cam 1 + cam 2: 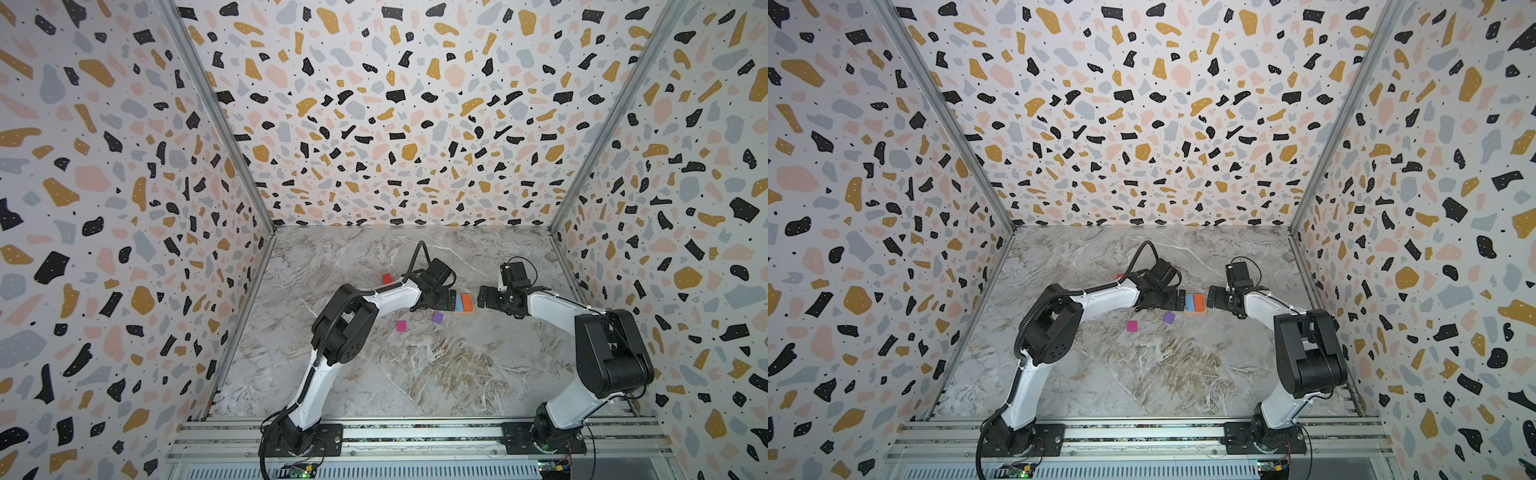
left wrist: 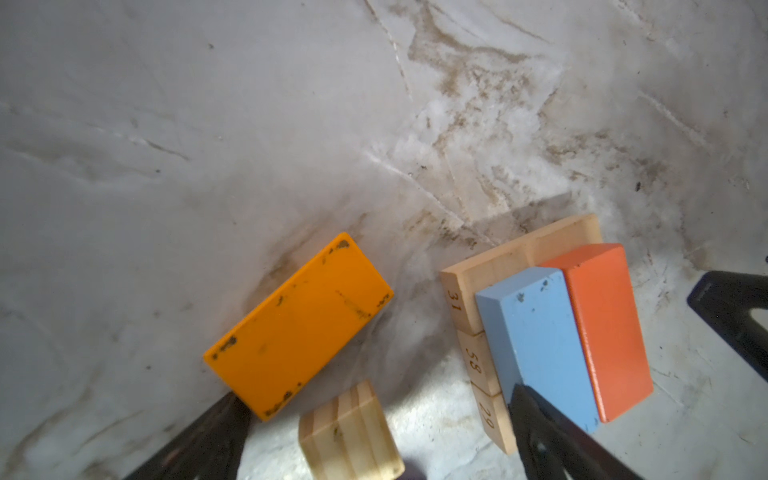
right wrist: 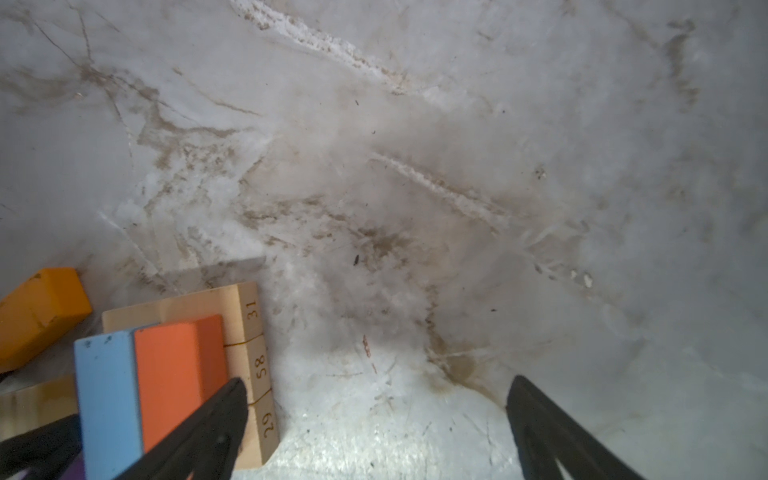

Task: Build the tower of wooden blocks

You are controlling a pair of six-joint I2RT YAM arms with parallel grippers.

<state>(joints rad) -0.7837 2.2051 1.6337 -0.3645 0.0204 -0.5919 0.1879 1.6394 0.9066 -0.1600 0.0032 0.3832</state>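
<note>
Aluminium rail (image 1: 415, 434) fronts veined marble tabletop (image 1: 415, 365), terrazzo-patterned walls (image 1: 374, 104) around.

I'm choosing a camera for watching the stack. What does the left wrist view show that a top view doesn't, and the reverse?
Only the left wrist view: a yellow block and a plain wooden cube, and numbers on the wooden base bars. Only a top view: a red block and a pink cube. Both: the blue block and orange block side by side on that base.
</note>
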